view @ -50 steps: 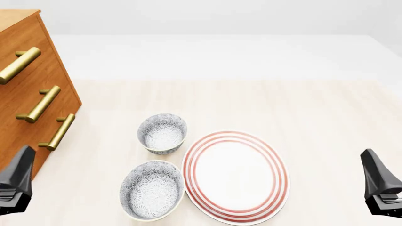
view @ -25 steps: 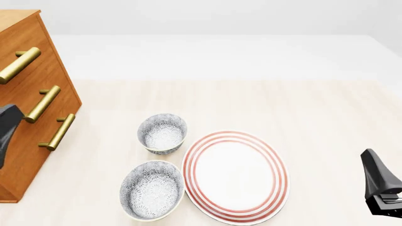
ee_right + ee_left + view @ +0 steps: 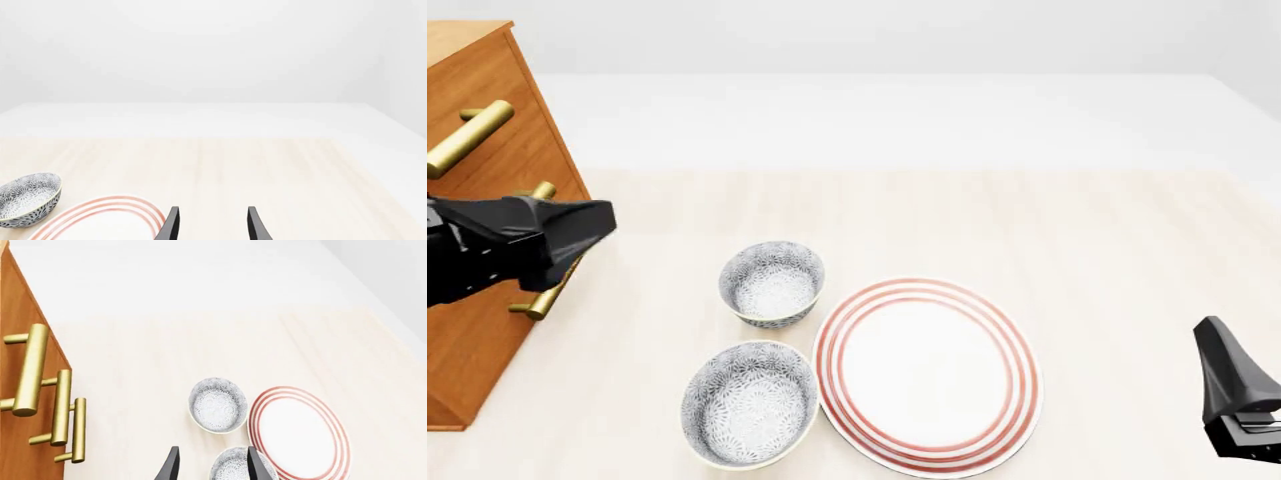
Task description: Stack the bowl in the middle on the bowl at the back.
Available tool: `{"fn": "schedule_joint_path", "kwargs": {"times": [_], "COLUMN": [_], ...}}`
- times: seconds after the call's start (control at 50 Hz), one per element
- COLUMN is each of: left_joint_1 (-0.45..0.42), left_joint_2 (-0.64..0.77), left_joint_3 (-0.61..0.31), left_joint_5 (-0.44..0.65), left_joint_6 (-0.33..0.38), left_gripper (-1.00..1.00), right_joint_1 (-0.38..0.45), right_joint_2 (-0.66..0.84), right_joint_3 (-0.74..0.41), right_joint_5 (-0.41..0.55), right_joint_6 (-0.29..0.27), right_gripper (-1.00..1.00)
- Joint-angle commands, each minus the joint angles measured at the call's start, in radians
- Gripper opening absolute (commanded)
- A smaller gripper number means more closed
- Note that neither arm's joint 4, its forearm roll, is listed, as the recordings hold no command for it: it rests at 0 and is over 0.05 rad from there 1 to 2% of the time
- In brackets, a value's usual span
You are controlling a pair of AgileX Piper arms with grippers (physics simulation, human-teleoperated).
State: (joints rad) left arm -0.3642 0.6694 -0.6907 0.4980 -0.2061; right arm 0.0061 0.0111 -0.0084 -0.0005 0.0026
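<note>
Two speckled grey-on-white bowls stand left of centre. The bowl at the back [image 3: 773, 283] [image 3: 217, 405] lies farther away; its side also shows in the right wrist view [image 3: 28, 197]. The bowl in the middle [image 3: 749, 402] [image 3: 233, 469] sits nearer, beside the plate. My left gripper [image 3: 594, 222] [image 3: 213, 449] hovers high by the cabinet, left of both bowls, open and holding nothing. At the right edge my right gripper [image 3: 1234, 395] [image 3: 213, 209] stays low, open and holding nothing.
A large white plate with red rings [image 3: 928, 375] [image 3: 298, 432] [image 3: 100, 217] lies right of the bowls, touching or nearly touching the nearer one. A wooden drawer cabinet [image 3: 481, 120] with brass handles [image 3: 30, 370] stands at the left edge, close behind my left arm.
My left arm has risen from the bottom left corner and swung rightward in front of the cabinet. The right arm, both bowls and the plate have not moved.
</note>
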Motion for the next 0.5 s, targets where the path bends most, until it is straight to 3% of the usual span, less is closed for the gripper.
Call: {"fn": "schedule_joint_path", "kwargs": {"times": [0.02,0.2,0.5], "left_joint_1": [-0.079,-0.124,-0.179], "left_joint_2": [0.191,0.273,0.383], "left_joint_3": [-0.079,-0.074,0.063], "left_joint_5": [0.076,0.068,-0.048], "left_joint_6": [-0.070,-0.104,-0.130], "left_gripper": [1.00,1.00,1.00], "right_joint_1": [0.000,-0.001,-0.002], "right_joint_2": [0.001,0.003,0.004], "right_joint_3": [0.000,0.001,0.002], "right_joint_5": [-0.001,-0.003,-0.005], "right_joint_6": [0.001,0.002,-0.001], "right_gripper": [1.00,1.00,1.00]}}
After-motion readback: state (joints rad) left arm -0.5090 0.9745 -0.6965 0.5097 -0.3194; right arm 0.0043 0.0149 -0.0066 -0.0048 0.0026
